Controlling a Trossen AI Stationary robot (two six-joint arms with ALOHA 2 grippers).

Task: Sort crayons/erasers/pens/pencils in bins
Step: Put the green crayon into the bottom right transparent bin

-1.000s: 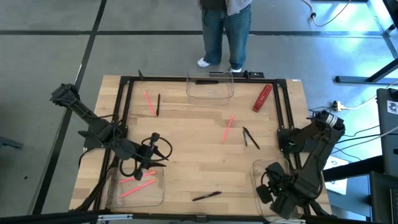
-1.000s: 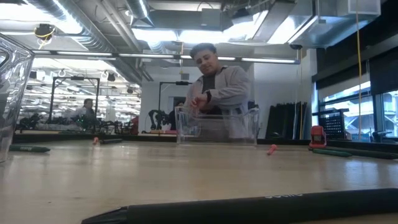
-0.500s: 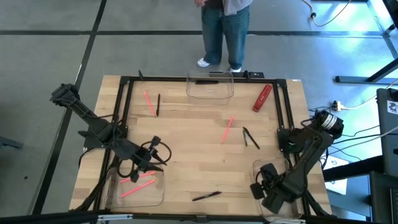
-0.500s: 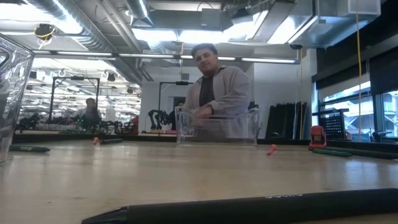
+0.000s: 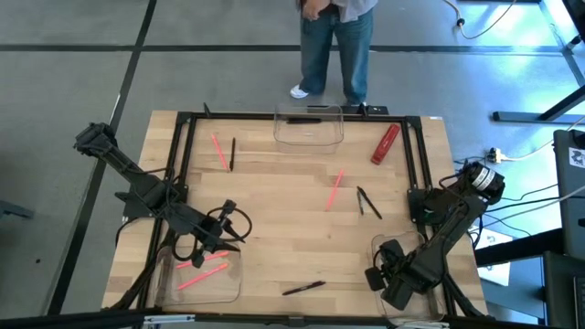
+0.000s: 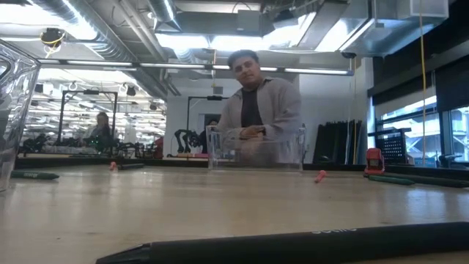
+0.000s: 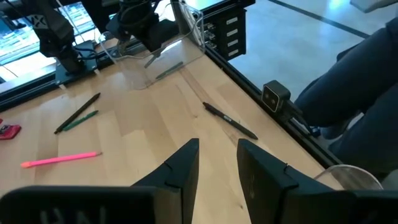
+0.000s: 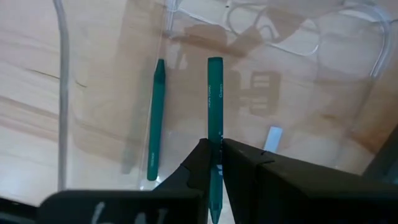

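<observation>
right gripper has its fingers clenched on a green crayon, hanging over the right bin where another green one lies, so likely matching colours. left gripper hovers released near the pink-stick bin

A lab: exposed ceiling ducts, distant workbenches.

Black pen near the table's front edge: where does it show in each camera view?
High: black pen, front edge, about midway across.
Low: probably the dark bar across the foreground.
Left wrist: middle of the picture.
Right wrist: not in it.
Shared landmark: lone pink stick.
</observation>
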